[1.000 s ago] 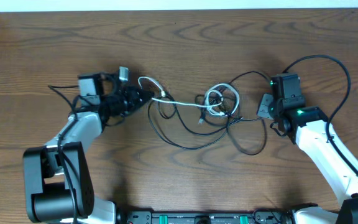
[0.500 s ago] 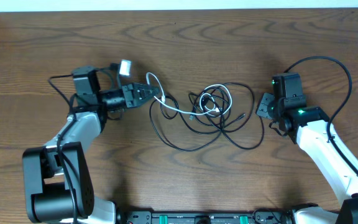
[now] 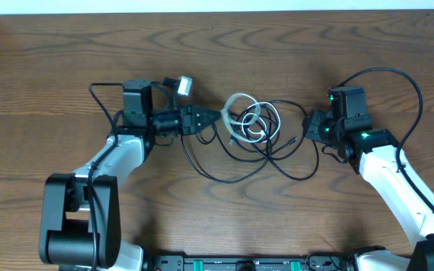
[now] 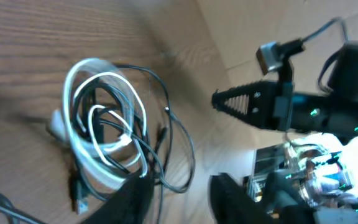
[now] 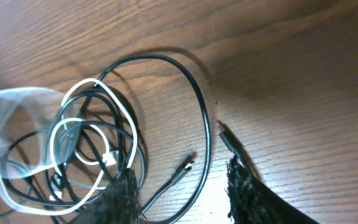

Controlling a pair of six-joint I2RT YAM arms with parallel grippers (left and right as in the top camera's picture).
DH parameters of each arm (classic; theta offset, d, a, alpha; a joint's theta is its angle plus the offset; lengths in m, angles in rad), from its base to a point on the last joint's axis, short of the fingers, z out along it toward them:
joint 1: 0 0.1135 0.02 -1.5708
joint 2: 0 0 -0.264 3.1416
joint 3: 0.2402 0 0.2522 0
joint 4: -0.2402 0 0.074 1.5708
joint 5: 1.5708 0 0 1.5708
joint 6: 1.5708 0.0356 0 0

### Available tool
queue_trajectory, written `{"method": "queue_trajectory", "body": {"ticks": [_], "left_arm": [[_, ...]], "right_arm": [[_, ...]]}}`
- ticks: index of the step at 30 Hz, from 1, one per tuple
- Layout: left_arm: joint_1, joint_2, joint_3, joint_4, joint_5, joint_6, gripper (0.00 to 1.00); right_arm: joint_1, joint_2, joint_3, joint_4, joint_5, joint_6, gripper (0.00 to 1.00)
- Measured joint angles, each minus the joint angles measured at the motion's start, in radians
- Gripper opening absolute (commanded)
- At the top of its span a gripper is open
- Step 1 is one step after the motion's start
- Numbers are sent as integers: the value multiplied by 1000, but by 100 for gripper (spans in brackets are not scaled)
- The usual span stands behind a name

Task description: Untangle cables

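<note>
The cables (image 3: 251, 128) lie tangled at the table's middle: a white cord coiled into loops (image 3: 241, 113) among thin black cords, with black loops trailing toward the front (image 3: 228, 175). My left gripper (image 3: 215, 117) is open at the tangle's left edge. In the left wrist view the white coil (image 4: 98, 124) lies just ahead of the open fingers (image 4: 176, 199). My right gripper (image 3: 308, 125) is open at the tangle's right edge. In the right wrist view a black plug end (image 5: 185, 167) lies on the table between the open fingers (image 5: 179, 193), which hold nothing.
A thick black wire (image 3: 405, 75) arcs from the right arm's wrist. Another (image 3: 100, 89) loops behind the left arm. The table's far edge (image 3: 217, 13) meets a white wall. A black rack (image 3: 247, 263) runs along the front edge.
My left gripper has moved right to the tangle, and the white cord has bunched back into it. My right gripper has shifted slightly left.
</note>
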Motion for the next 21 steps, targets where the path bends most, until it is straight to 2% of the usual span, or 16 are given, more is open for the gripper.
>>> {"method": "queue_trajectory", "body": {"ticks": [6, 11, 14, 21], "left_arm": [[-24, 0, 0, -82, -133, 50, 54], [-24, 0, 0, -119, -228, 62, 61], [-24, 0, 0, -126, -262, 60, 79], [-24, 0, 0, -190, -344, 66, 82]], "right_arm": [[13, 0, 0, 8, -28, 60, 59], [54, 0, 0, 15, -42, 73, 58], [75, 0, 0, 29, -45, 77, 58], [135, 1, 0, 103, -61, 108, 55]]}}
